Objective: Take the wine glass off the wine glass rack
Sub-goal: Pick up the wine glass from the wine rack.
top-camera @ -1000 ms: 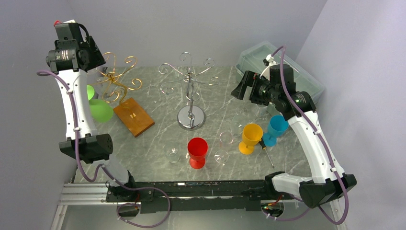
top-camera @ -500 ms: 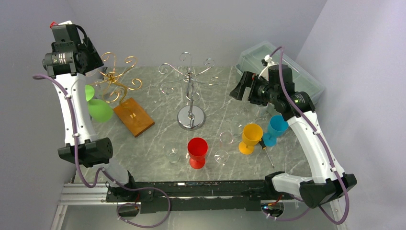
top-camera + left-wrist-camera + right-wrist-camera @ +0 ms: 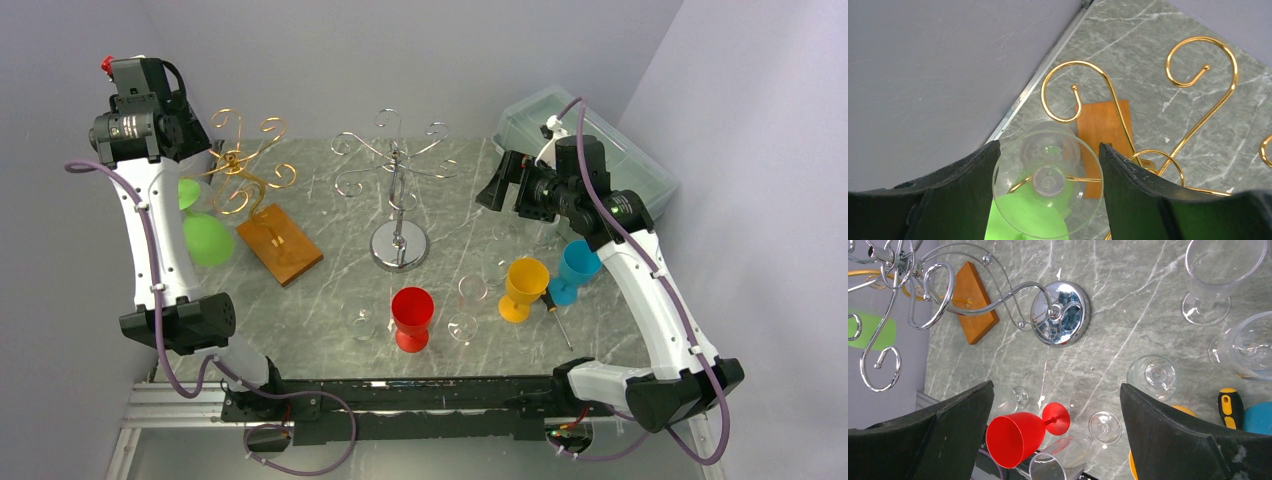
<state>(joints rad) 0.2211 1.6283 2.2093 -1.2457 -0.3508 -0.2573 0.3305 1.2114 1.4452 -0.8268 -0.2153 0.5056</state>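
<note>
A clear wine glass [image 3: 1048, 182] hangs upside down on an arm of the gold wire rack [image 3: 1083, 75], its round foot facing the left wrist camera. My left gripper [image 3: 1049, 192] is closed on the foot from both sides, and a gold wire shows through the foot. In the top view the left gripper [image 3: 203, 150] is high at the gold rack's [image 3: 245, 172] left side. A green glass [image 3: 205, 240] hangs below, blurred. My right gripper [image 3: 492, 190] is open and empty in the air, right of the silver rack [image 3: 398, 170].
The gold rack stands on a wooden base [image 3: 280, 245]. On the table are a red glass [image 3: 412, 318], a yellow glass [image 3: 523, 288], a blue glass [image 3: 578, 268], clear glasses [image 3: 362, 322], and a screwdriver [image 3: 555, 310]. A clear plastic bin [image 3: 590, 140] sits back right.
My left arm has moved slightly at the gold rack. The green glass has shifted down and is blurred. My right gripper has drifted slightly left.
</note>
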